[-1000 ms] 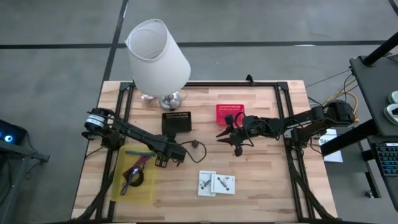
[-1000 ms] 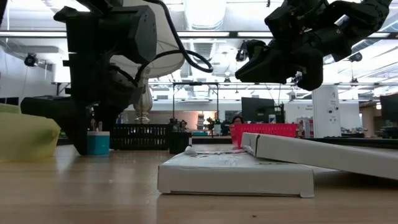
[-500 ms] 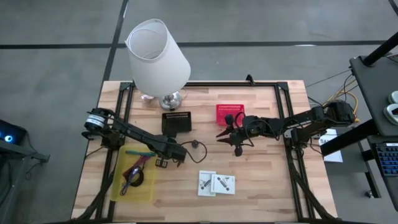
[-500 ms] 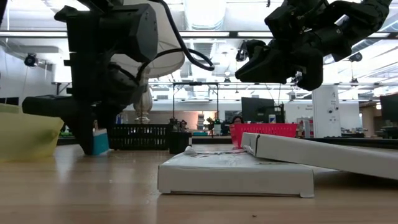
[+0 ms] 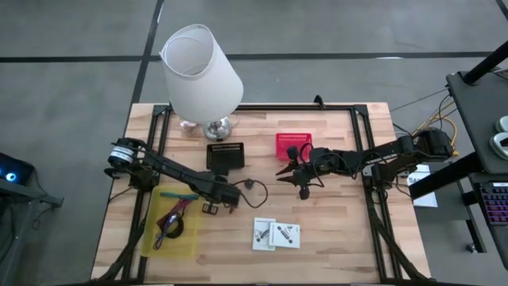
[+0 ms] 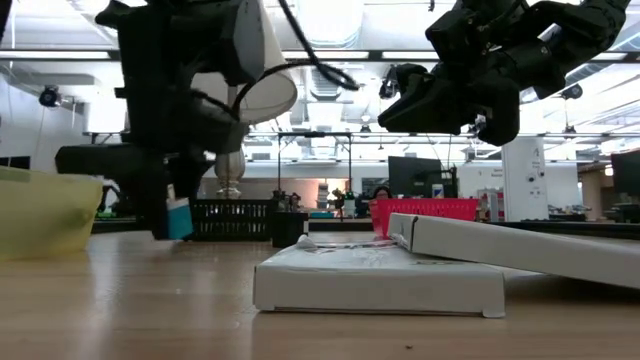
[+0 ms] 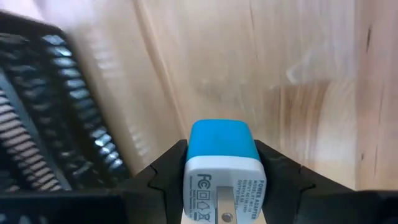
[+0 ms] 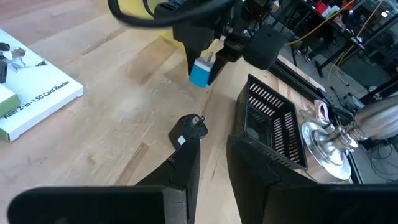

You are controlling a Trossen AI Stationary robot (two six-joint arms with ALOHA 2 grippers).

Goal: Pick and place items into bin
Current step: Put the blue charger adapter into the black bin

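My left gripper (image 5: 211,208) is shut on a small blue and white power adapter (image 7: 222,168), also seen in the low view (image 6: 178,216) and the right wrist view (image 8: 202,71). It hangs just right of the yellow bin (image 5: 187,240). The bin holds a teal pen (image 5: 178,195), a maroon strap (image 5: 173,216) and a black coiled cable (image 5: 168,233). A small black plug (image 8: 188,129) lies on the wood. Two white packets (image 5: 276,233) lie near the front edge. My right gripper (image 5: 302,181) hovers open above the table's middle. My left gripper pinches the adapter between its two fingers, one on each side of the white body (image 7: 224,186). The blue end (image 7: 222,140) sticks out beyond the fingertips. The fingers come from above, pointing down. The adapter hangs slightly tilted, lifted clear of the table.
A big white lamp (image 5: 202,71) stands at the far left. A black basket (image 5: 225,156) and a red basket (image 5: 292,145) sit in the middle toward the far edge. Bare wood lies between the packets and the bin.
My left gripper has risen, now shut on the blue adapter. The adapter stood on the table, then tipped, and now hangs clear of the wood, a little nearer the table's middle.
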